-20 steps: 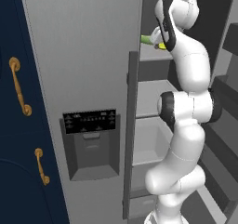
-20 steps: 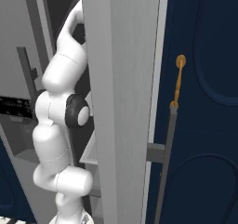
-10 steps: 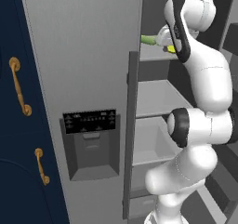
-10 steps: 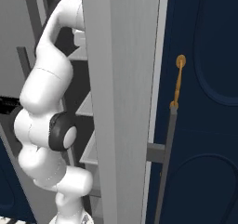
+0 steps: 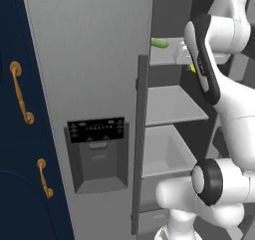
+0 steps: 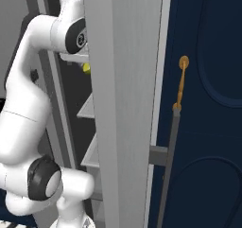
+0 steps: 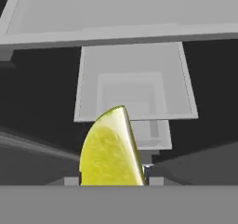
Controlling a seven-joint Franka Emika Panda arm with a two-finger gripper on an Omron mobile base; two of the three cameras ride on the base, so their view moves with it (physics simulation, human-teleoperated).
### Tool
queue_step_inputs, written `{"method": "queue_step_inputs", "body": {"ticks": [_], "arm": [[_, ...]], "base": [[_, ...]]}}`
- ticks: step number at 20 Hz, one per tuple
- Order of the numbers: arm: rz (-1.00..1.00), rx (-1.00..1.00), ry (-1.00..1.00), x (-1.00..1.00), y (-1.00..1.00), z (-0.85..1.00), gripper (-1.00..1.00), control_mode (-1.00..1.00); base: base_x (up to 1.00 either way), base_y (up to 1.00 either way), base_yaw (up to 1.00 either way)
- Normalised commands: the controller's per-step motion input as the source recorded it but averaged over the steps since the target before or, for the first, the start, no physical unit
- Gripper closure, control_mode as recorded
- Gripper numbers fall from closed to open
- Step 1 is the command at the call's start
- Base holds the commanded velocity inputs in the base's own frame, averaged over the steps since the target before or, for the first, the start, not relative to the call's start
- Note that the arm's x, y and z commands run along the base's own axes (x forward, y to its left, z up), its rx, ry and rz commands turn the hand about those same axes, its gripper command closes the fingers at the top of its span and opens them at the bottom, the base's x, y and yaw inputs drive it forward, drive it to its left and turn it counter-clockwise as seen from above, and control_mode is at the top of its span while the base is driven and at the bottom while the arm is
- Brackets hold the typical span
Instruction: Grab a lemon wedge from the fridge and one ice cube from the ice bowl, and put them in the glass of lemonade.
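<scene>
The tool [image 7: 111, 183] sits at the bottom of the hand view with the small yellow-green lemon wedge [image 7: 111, 148] rising right from it. The fingertips themselves are hidden, so as best I can judge it is clamped on the wedge at its lower flanks. From the base, a speck of yellow [image 5: 192, 68] shows by the wrist, at the open doorway of the tall grey two-door fridge [image 5: 89, 60], level with its upper shelf [image 5: 169, 57]. The wedge looks light, soft and slick-skinned: squeeze gently across the broad faces, never the thin edge.
</scene>
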Motion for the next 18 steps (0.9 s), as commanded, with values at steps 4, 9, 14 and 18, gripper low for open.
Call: {"method": "queue_step_inputs", "body": {"ticks": [4, 9, 14, 18], "arm": [[-0.24, 0.00, 0.06, -1.00, 0.07, -0.49, 1.00, -1.00], [-0.19, 0.00, 0.09, -1.00, 0.14, -0.62, 1.00, -1.00], [-0.09, 0.00, -0.01, -1.00, 0.20, -0.25, 1.00, -1.00], [0.00, 0.00, 0.00, -1.00, 0.04, -0.08, 1.00, -1.00]], "base": [[0.00, 0.00, 0.00], [0.00, 0.00, 0.00], [0.00, 0.00, 0.00], [0.00, 0.00, 0.00]]}}
